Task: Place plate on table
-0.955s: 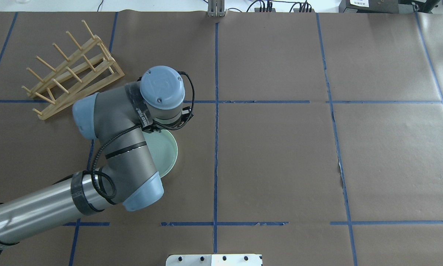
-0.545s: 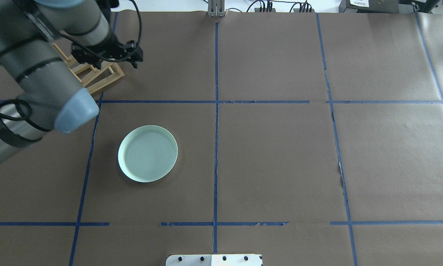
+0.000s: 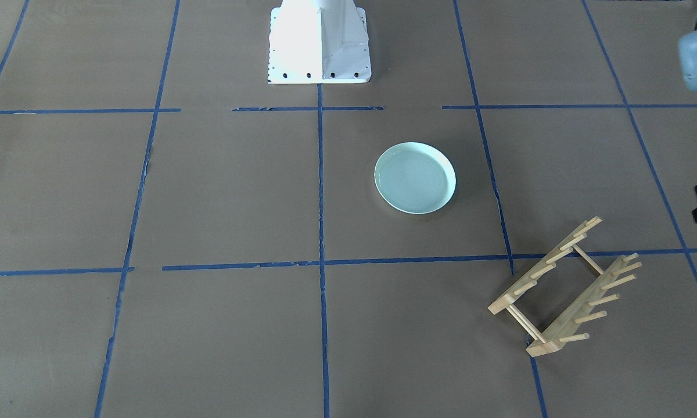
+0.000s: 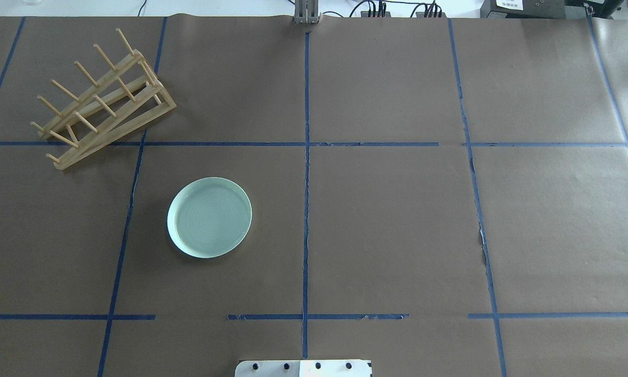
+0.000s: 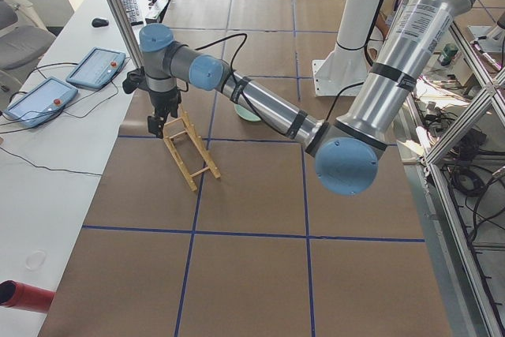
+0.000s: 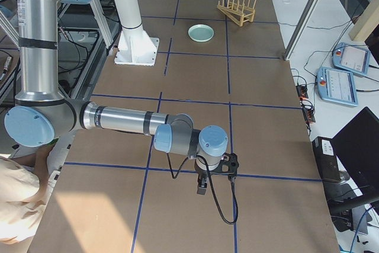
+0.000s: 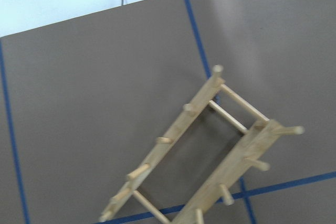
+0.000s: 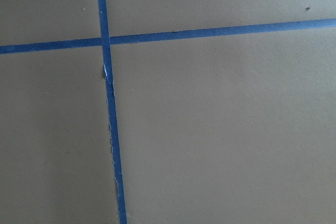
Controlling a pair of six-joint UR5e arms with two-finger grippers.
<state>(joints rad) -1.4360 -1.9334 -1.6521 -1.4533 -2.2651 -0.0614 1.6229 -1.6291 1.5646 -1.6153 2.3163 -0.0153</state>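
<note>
The pale mint-green plate (image 4: 209, 217) lies flat on the brown table (image 4: 387, 220), left of the middle tape line, with nothing touching it. It also shows in the front view (image 3: 415, 177) and far off in the right side view (image 6: 201, 32). My left gripper (image 5: 163, 125) hangs over the wooden rack (image 5: 189, 151), well away from the plate; it is open. My right gripper (image 6: 201, 185) hovers low over bare table at the far right end; it is open too. Neither gripper shows in the overhead view.
The wooden peg rack (image 4: 102, 99) stands at the back left, with nothing in it, and fills the left wrist view (image 7: 210, 156). The white robot base (image 3: 318, 43) is at the table's near edge. Tablets (image 5: 95, 69) lie on the side bench.
My left arm was over the plate, then lifted away to the back left over the rack, and has now left the overhead view. The plate stays flat on the table.
</note>
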